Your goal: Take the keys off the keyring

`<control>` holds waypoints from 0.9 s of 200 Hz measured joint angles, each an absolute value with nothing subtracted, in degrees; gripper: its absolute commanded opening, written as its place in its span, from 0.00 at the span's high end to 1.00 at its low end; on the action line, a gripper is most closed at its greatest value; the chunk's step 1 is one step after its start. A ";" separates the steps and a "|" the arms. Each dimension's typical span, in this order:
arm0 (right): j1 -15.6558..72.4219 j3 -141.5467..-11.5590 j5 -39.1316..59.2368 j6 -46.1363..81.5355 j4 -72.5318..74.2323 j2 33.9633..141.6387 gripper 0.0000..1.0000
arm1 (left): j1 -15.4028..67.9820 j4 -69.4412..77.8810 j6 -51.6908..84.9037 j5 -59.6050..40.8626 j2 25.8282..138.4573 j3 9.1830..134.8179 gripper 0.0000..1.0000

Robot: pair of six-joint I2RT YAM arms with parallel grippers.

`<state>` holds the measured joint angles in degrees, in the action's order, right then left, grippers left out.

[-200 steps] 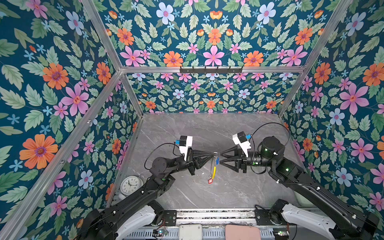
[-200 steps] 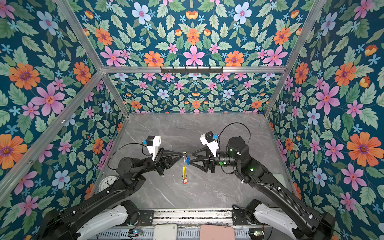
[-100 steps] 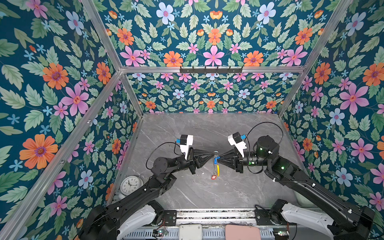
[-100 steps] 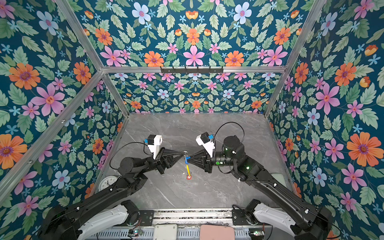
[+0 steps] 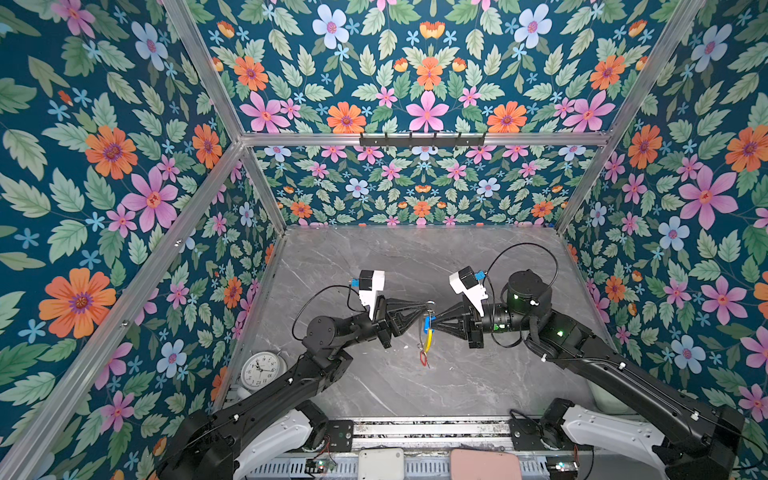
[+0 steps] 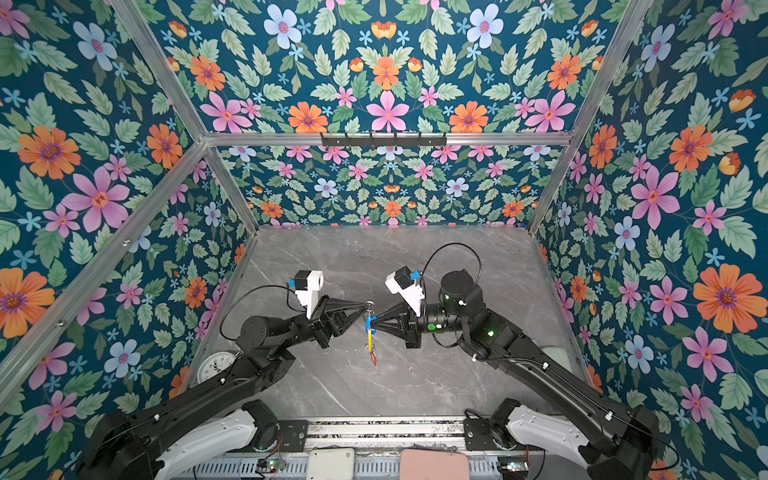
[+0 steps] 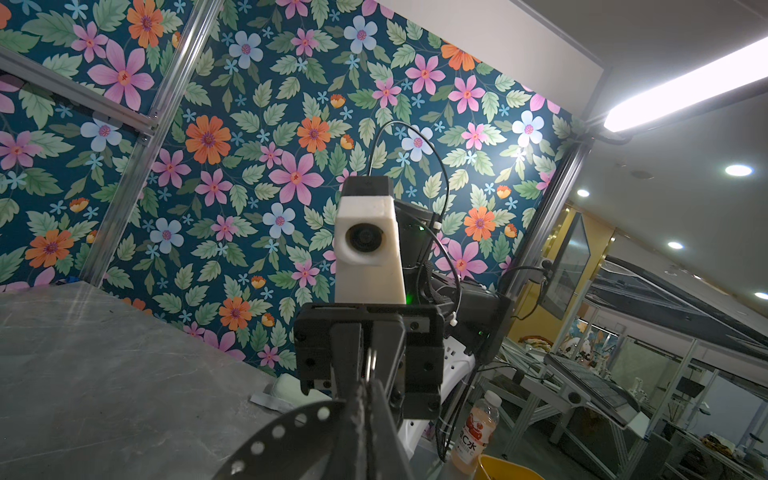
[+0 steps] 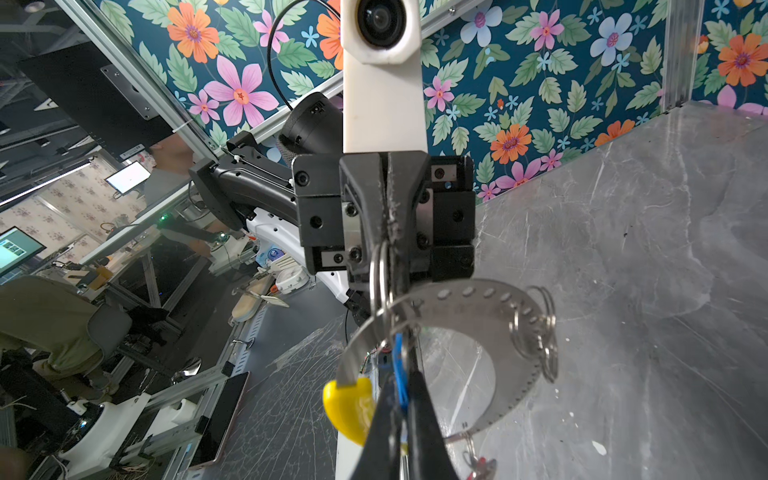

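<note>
Both grippers meet in mid-air above the grey table. The keyring (image 8: 465,307) is a flat grey perforated hoop with a yellow sleeve (image 8: 349,409). It hangs edge-on in both top views (image 5: 428,338) (image 6: 369,340). My left gripper (image 5: 427,308) (image 6: 368,306) (image 7: 368,384) is shut on the keyring's upper rim. My right gripper (image 5: 433,322) (image 6: 372,323) (image 8: 400,370) is shut on the blue tag (image 8: 398,357) of one of the keys. The red-orange tag (image 5: 423,358) (image 8: 482,463) dangles at the bottom. Small split rings (image 8: 536,332) hang on the rim. The key blades are hidden.
A white alarm clock (image 5: 261,369) (image 6: 216,365) stands by the left wall. A pale object (image 5: 602,399) lies at the right wall behind the right arm. A black hook rail (image 5: 422,140) runs along the back wall. Floral walls enclose the table (image 5: 415,266).
My right gripper moved left to the hanging keyring and shut on the blue tag. The left gripper stayed shut in place, and the ring tilted slightly.
</note>
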<state>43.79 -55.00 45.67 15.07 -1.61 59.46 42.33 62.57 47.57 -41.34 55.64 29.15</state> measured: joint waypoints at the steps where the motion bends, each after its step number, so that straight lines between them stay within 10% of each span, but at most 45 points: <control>1: 43.81 -55.02 45.65 15.03 -1.63 59.51 1.00 | 42.33 62.57 47.57 -41.34 55.64 29.15 1.00; 122: 44.71 -55.55 44.66 13.72 -3.38 60.45 1.00 | 42.33 63.24 47.57 -41.30 55.24 28.25 1.00; 147: 44.77 -55.57 42.70 13.72 -5.37 58.46 0.64 | 42.33 63.83 47.55 -40.80 54.65 27.86 1.00; 180: 44.77 -55.42 38.79 13.37 -6.66 54.94 0.49 | 42.33 63.90 47.35 -40.32 54.13 27.64 1.00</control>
